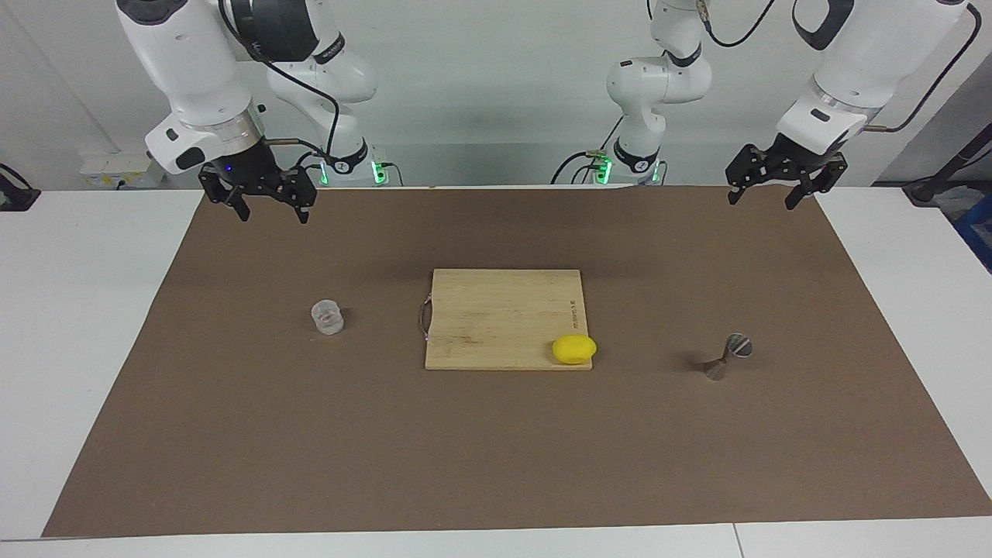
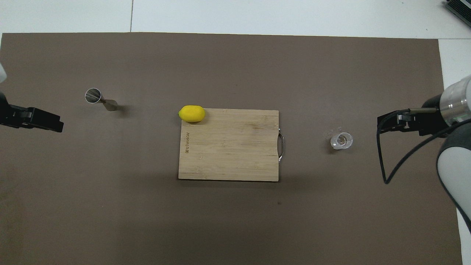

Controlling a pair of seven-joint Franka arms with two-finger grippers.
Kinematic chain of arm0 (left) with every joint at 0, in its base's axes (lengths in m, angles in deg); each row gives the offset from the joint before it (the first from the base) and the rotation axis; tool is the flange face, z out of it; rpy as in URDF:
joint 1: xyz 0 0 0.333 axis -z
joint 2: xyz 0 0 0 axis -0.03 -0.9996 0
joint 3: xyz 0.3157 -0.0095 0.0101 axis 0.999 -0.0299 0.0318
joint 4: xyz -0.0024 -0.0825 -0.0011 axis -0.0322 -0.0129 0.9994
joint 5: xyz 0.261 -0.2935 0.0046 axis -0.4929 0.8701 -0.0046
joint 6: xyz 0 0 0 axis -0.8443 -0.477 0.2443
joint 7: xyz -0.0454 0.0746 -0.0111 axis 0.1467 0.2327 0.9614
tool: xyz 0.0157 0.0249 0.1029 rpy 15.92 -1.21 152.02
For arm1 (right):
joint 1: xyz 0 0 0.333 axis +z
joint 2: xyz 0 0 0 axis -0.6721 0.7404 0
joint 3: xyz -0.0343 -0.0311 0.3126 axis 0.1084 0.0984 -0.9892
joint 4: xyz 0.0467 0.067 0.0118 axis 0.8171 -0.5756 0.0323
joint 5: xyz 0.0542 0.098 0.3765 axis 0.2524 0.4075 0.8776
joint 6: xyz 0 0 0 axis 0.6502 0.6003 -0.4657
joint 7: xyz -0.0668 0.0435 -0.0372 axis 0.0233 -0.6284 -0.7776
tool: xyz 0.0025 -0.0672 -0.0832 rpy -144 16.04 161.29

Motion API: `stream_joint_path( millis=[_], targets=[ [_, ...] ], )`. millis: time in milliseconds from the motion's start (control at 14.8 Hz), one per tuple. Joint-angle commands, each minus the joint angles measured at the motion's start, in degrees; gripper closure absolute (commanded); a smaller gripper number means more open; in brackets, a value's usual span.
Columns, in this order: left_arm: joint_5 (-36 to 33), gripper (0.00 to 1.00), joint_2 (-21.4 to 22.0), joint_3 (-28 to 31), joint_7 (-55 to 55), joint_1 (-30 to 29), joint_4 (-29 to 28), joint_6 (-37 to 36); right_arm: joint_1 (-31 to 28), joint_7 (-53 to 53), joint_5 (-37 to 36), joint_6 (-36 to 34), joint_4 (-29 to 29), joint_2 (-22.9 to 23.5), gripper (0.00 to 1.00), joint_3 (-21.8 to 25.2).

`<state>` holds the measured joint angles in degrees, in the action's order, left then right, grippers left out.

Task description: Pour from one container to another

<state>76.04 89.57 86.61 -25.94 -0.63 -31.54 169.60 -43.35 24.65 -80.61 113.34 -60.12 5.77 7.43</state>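
Note:
The small clear ribbed cup [image 1: 328, 317] [image 2: 341, 140] stands upright on the brown mat toward the right arm's end of the table. The grey metal hourglass jigger [image 1: 727, 358] [image 2: 100, 99] stands on the mat toward the left arm's end. My right gripper [image 1: 273, 214] [image 2: 382, 125] hangs open and holds nothing, high over the mat at its own end, well apart from the cup. My left gripper [image 1: 762, 201] [image 2: 55, 125] also hangs open and holds nothing, high over the mat at its own end, apart from the jigger.
A wooden cutting board [image 1: 496, 318] [image 2: 228, 147] with a metal handle lies mid-mat between cup and jigger. A yellow lemon [image 1: 573, 349] [image 2: 191, 113] sits on the board's corner toward the jigger. The brown mat [image 1: 232, 426] covers most of the white table.

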Motion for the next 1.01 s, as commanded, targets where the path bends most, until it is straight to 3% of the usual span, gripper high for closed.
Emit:
stream_joint_path(
  millis=[0, 606, 943],
  targets=[
    [-0.13, 0.0, 0.1, 0.84, 0.21, 1.02, 0.22, 0.1, -0.55, -0.06, -0.18, 0.99, -1.25, -1.13, 0.0, -0.23],
    [0.74, 0.0, -0.16, 1.19, 0.3, 0.15, 0.04, 0.45, -0.55, -0.06, -0.18, 1.07, -1.25, -1.13, 0.0, -0.23],
    [3.89, 0.0, -4.28, 1.89, -3.37, -2.48, 0.65, -3.94, -0.55, -0.06, -0.18, 0.99, -1.25, -1.13, 0.0, -0.23]
  ],
)
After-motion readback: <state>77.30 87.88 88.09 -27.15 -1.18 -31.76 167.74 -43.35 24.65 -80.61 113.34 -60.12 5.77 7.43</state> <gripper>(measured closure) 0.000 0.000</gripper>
